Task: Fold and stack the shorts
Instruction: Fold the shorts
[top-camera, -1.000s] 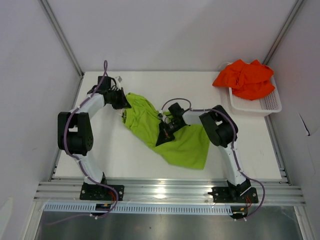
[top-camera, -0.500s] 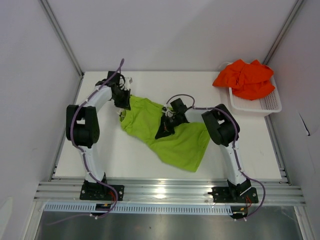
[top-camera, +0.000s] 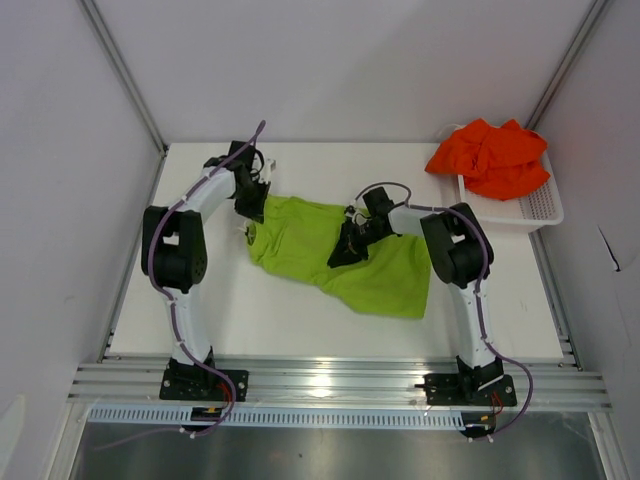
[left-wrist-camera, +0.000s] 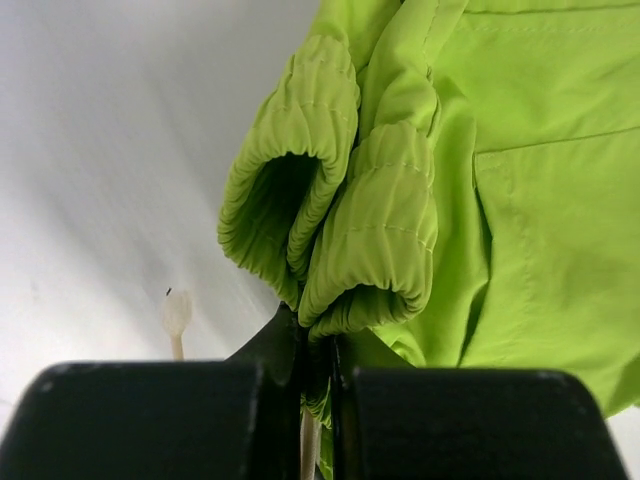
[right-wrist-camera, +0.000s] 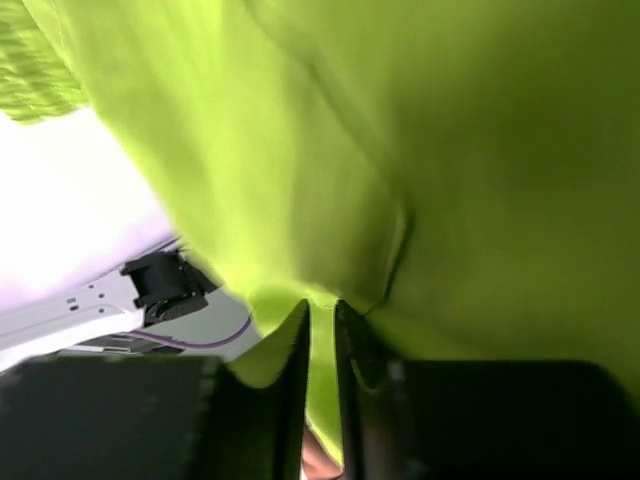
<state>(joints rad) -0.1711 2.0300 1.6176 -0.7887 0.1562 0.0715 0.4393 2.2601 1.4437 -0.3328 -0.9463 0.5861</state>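
Observation:
The lime green shorts lie spread across the middle of the white table, stretched between my two grippers. At their back left corner my left gripper is shut on the gathered elastic waistband, with folds of it bulging above the fingertips. My right gripper is over the middle of the shorts, and a thin fold of green fabric runs between its nearly closed fingers. The orange-red shorts sit crumpled on the basket at the back right.
The white mesh basket stands at the table's back right corner, under the orange-red shorts. A pale cord end lies on the table left of the waistband. Grey walls close in the back and both sides.
The right gripper has moved toward the back and right, pulling the lime green shorts with it. The shorts now lie flatter and wider. The right fingers have parted slightly.

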